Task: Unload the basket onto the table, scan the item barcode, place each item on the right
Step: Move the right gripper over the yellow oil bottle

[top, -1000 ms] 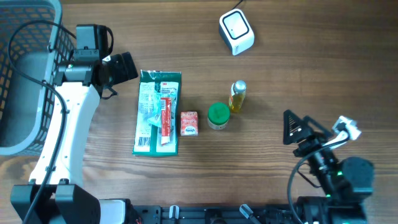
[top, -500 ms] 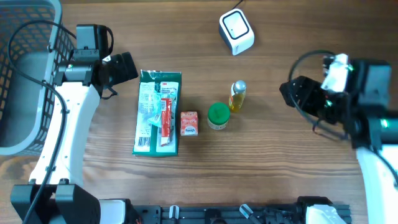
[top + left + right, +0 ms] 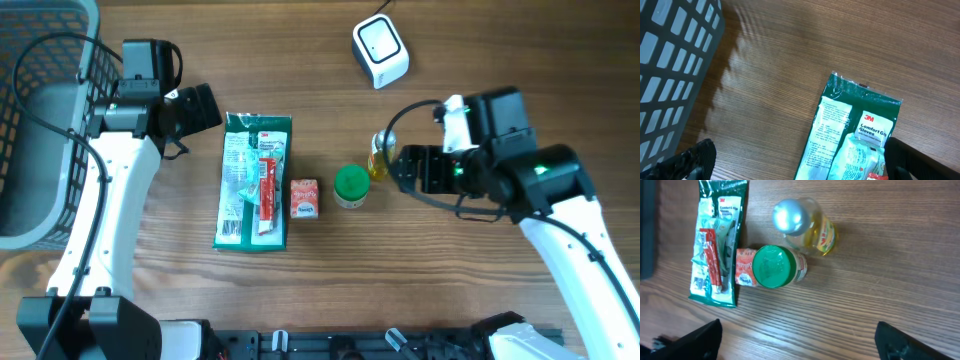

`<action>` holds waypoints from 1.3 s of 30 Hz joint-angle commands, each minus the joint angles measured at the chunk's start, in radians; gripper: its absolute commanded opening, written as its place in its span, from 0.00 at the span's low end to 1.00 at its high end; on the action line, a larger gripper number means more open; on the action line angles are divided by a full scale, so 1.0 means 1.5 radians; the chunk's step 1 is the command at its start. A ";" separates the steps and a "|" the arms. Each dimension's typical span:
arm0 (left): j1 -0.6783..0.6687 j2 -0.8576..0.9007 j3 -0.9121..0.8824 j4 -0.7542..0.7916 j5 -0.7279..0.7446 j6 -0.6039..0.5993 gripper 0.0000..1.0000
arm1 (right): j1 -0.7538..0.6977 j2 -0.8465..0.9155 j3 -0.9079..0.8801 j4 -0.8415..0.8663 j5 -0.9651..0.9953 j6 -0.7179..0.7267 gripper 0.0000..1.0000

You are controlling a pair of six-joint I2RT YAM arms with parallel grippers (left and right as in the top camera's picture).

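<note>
Four items lie mid-table: a green glove packet (image 3: 254, 180) with a red tube on it, a small orange box (image 3: 304, 197), a green-lidded jar (image 3: 350, 186) and a yellow bottle with a silver cap (image 3: 381, 155). The white barcode scanner (image 3: 380, 52) stands at the back. My right gripper (image 3: 400, 168) hovers open just right of the bottle; in its wrist view the bottle (image 3: 807, 227) and jar (image 3: 775, 267) lie ahead of the empty gripper (image 3: 800, 345). My left gripper (image 3: 200, 108) is open above the glove packet's (image 3: 850, 130) far left corner, holding nothing.
A grey mesh basket (image 3: 40, 120) fills the left edge of the table, close to the left arm; its wall (image 3: 675, 55) shows in the left wrist view. The scanner's cable runs off the back edge. Bare wood lies right of the bottle and along the front.
The right arm has swung from the front right corner up and leftward to just beside the yellow bottle. The left arm and all items have stayed put.
</note>
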 commanded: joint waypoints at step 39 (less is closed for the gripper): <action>0.004 0.002 0.004 -0.001 -0.003 -0.006 1.00 | 0.244 0.014 0.021 0.065 0.159 0.103 0.75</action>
